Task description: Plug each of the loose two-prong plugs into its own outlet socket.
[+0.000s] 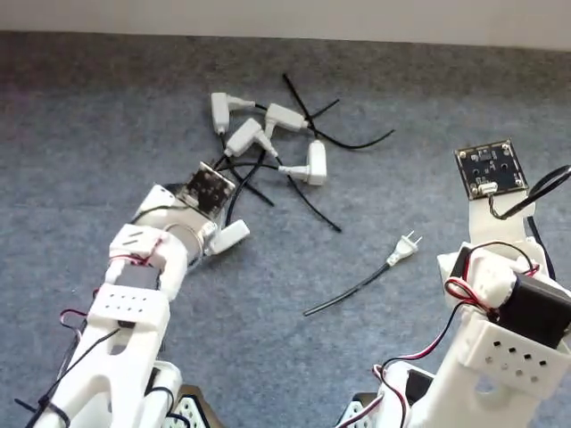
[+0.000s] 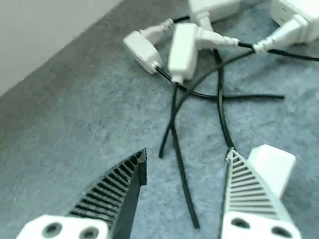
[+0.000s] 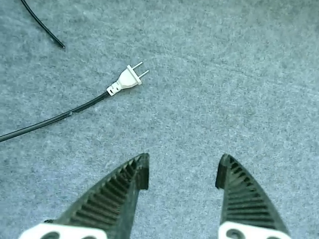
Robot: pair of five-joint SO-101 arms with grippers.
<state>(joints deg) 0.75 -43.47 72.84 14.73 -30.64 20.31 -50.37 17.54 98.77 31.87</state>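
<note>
A loose two-prong plug [image 1: 404, 248] on a black cord lies on the grey carpet, right of centre. In the right wrist view the plug [image 3: 128, 78] rests a little beyond my right gripper [image 3: 182, 167], which hangs open over bare carpet. Several white outlet sockets [image 1: 268, 134] with black cords form a cluster at the back. My left gripper [image 2: 187, 159] is open, just short of that cluster, with black cords [image 2: 174, 124] running between its fingers. The nearest sockets [image 2: 183, 50] have white plugs pushed into them. A white block [image 2: 271, 164] lies beside one left finger.
The left arm [image 1: 134, 267] comes in from the lower left and the right arm [image 1: 508, 303] from the lower right. Loose black cords [image 1: 308, 201] fan out from the socket cluster. Bare carpet [image 1: 294, 267] lies between the arms.
</note>
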